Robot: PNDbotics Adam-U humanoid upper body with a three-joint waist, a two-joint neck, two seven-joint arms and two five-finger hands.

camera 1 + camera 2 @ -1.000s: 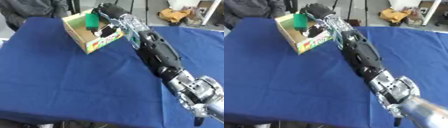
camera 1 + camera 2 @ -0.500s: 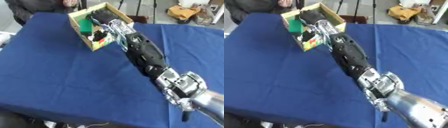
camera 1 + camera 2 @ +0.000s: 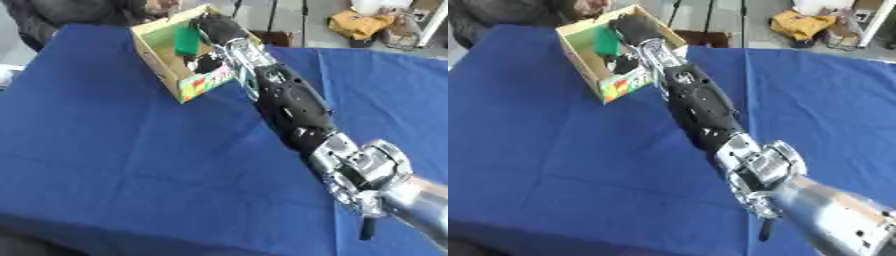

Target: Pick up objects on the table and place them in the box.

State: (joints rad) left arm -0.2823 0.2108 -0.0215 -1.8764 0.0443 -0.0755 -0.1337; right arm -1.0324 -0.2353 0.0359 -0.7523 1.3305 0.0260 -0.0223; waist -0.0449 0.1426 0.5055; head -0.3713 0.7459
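An open cardboard box (image 3: 164, 64) with a colourful printed front stands at the far middle of the blue table (image 3: 105, 165). Inside it a green object (image 3: 186, 40) is held up by my right hand's fingers, and the dark thing lower down is part of that hand. My right arm stretches from the lower right up to the box. Its right hand (image 3: 216, 27) is over the inside of the box, holding the green object. My left hand shows in neither view.
A person in dark clothes sits at the far edge behind the box (image 3: 592, 60). A yellow bag (image 3: 359, 23) and other clutter lie on the floor past the table's far right. The blue cloth drops off at the near edge, bottom left.
The whole picture has shifted, so the camera has moved. My right hand stays at the box, and the green object still shows inside.
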